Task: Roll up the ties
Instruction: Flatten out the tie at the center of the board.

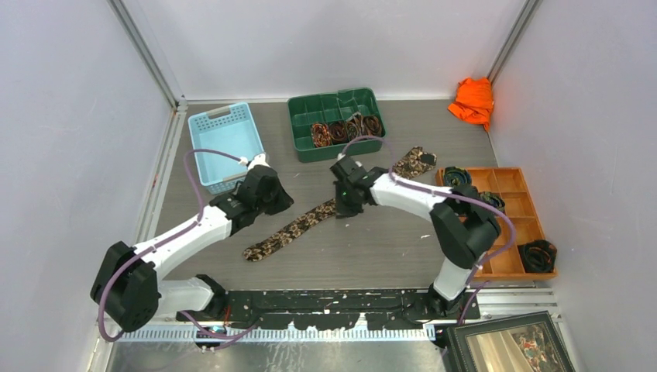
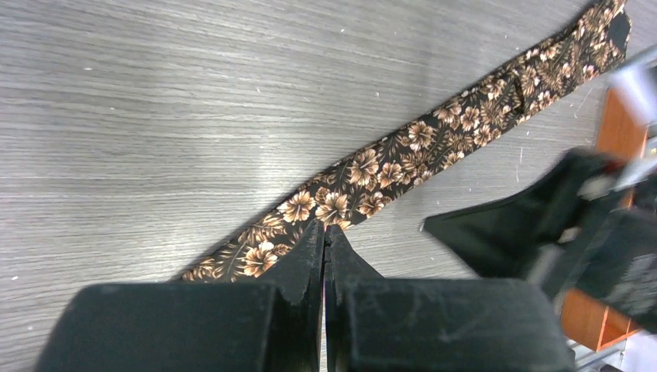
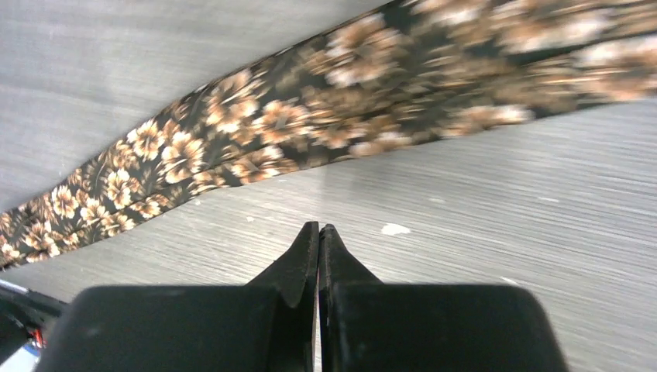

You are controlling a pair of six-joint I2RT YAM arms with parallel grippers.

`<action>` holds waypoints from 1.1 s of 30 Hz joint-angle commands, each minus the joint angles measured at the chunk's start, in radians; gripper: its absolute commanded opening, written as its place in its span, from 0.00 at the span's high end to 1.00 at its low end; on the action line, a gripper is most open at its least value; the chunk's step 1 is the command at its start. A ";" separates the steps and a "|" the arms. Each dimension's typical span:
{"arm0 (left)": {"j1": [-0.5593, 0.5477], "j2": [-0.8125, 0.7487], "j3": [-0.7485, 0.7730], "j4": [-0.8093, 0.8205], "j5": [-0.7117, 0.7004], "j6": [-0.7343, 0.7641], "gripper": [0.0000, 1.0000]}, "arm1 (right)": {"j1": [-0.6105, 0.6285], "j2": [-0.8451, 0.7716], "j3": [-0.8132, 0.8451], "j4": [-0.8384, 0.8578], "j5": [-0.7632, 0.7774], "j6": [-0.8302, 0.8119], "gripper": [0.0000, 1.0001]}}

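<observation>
Top external, unrolled tie (image 1: 310, 222) diagonal across middle of table (image 1: 372, 256), left gripper (image 2: 324, 230) and right gripper (image 3: 318, 229) jaws clenched empty, close by tie

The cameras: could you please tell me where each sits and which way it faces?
Top external: above and behind, looking down on the table; left arm and right arm show, bases at bottom.
Left wrist: on the left arm, looking down past the shut left gripper at the tie.
Right wrist: likewise on the right arm, past the shut right gripper at the tie.
Shared: all three show the tie; left wrist also sees the right gripper.
</observation>
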 commanded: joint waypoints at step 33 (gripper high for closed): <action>-0.076 0.302 -0.174 0.211 0.098 -0.098 1.00 | -0.732 0.338 0.538 -0.311 0.232 -0.144 0.99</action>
